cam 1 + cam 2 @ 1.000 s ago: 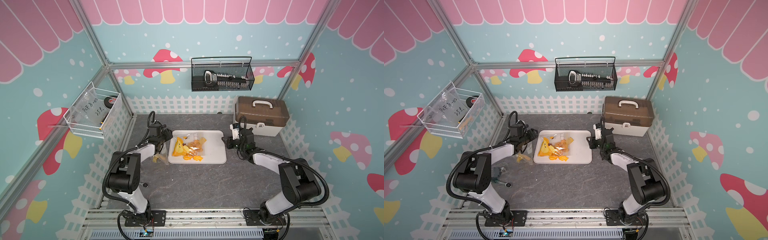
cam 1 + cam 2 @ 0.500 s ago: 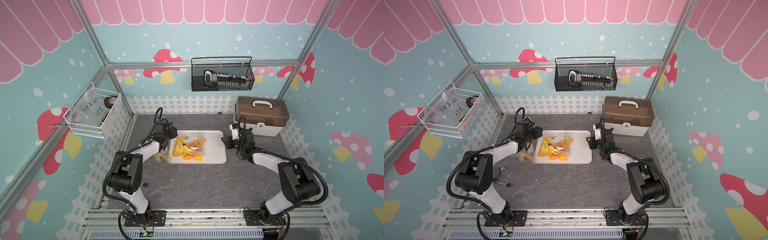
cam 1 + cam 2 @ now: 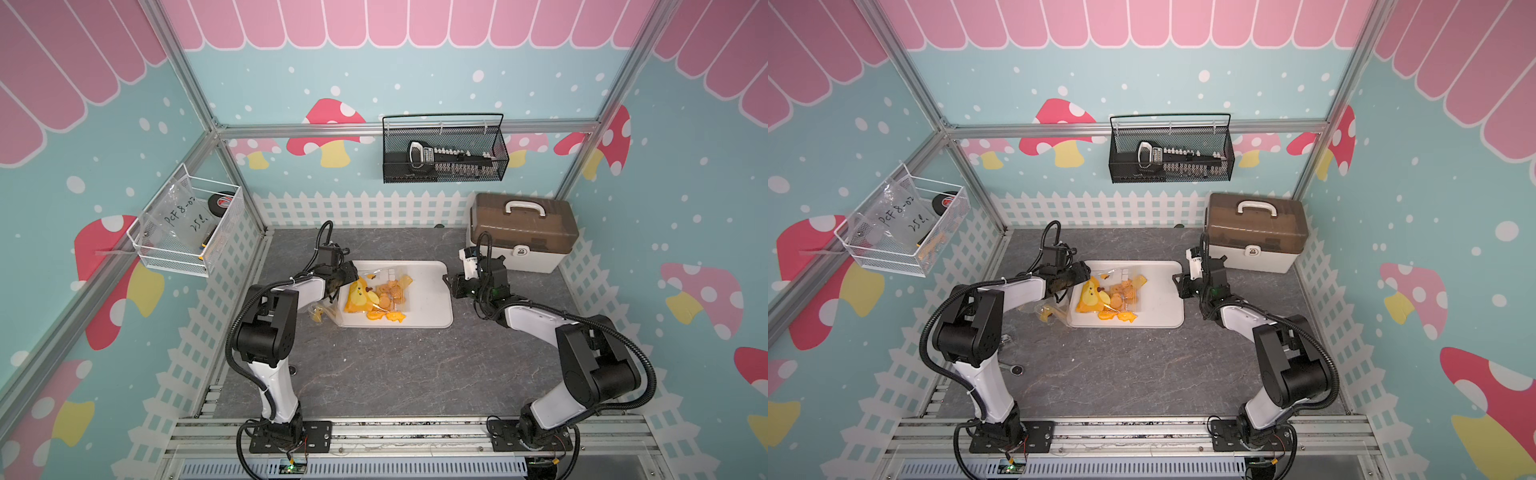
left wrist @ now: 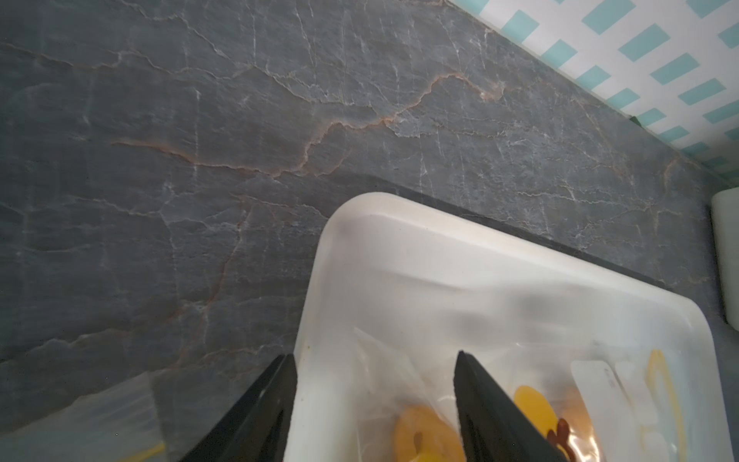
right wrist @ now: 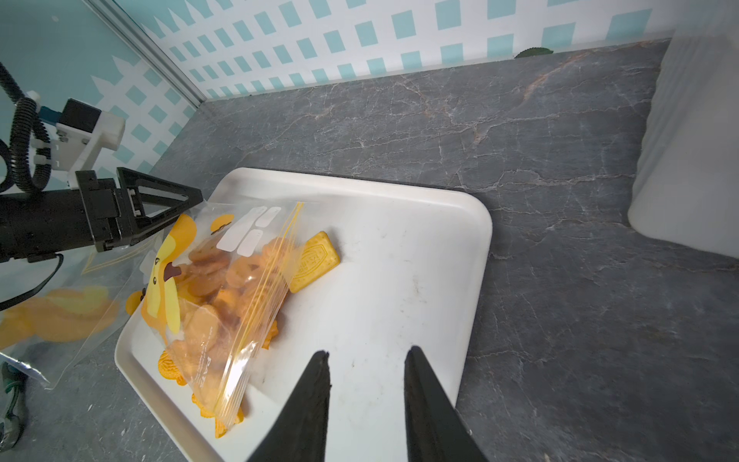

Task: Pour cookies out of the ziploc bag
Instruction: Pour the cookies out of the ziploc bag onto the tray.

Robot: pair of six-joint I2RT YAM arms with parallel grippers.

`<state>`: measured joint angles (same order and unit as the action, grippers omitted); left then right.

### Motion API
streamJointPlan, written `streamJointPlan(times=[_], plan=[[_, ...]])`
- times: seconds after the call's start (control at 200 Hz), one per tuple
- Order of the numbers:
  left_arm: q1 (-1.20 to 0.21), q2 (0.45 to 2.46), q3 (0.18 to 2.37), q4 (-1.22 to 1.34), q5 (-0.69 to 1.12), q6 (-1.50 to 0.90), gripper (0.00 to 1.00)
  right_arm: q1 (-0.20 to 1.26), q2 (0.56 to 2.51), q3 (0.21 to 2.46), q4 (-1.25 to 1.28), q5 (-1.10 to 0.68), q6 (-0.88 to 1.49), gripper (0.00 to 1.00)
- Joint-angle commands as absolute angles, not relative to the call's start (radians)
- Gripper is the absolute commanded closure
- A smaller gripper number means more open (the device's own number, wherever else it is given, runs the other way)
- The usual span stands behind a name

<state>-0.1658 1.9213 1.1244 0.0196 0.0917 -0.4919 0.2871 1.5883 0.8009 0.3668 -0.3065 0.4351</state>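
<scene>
The bag (image 5: 224, 288) lies flat on the tray (image 5: 420, 248), zip end toward the right arm. Most cookies (image 5: 212, 276) are inside it and only a few are out on the tray (a rectangular one just past the zip, some fish shapes by the rim). The left gripper (image 4: 374, 356) hangs spread over the tray's corner, one finger outside the rim and one above the bag's closed end, pinching nothing. The right gripper (image 5: 366, 354) is parted and empty over the tray's opposite side. To do this well, I judge the left should close on the film of the closed end only, clear of the rim, then lift slowly so the mouth stays low over the tray. Against a second ago, the left arm has come down a little at this corner and its jaws have widened a little; the right has not moved.
</scene>
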Motion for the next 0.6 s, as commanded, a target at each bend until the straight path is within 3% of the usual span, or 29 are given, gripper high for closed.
streamJointPlan(times=[0.0,0.08,0.245,0.455,0.515,0.595], plan=[[-0.163,1.950,1.146,0.056,0.133,-0.522,0.39,0.282,1.601,0.829,0.367,-0.306,0.433,0.68],[-0.166,1.959,1.156,0.059,0.138,-0.525,0.48,0.282,1.601,0.830,0.368,-0.308,0.433,0.68],[-0.184,1.982,1.172,0.060,0.140,-0.529,0.55,0.282,1.596,0.827,0.367,-0.307,0.433,0.69],[-0.190,1.944,1.154,0.027,0.093,-0.505,0.94,0.282,1.596,0.827,0.368,-0.308,0.433,0.69],[-0.190,1.924,1.145,0.015,0.083,-0.495,1.00,0.282,1.594,0.824,0.368,-0.307,0.433,0.69],[-0.195,1.885,1.130,0.001,0.057,-0.483,1.00,0.282,1.595,0.825,0.368,-0.305,0.433,0.69]])
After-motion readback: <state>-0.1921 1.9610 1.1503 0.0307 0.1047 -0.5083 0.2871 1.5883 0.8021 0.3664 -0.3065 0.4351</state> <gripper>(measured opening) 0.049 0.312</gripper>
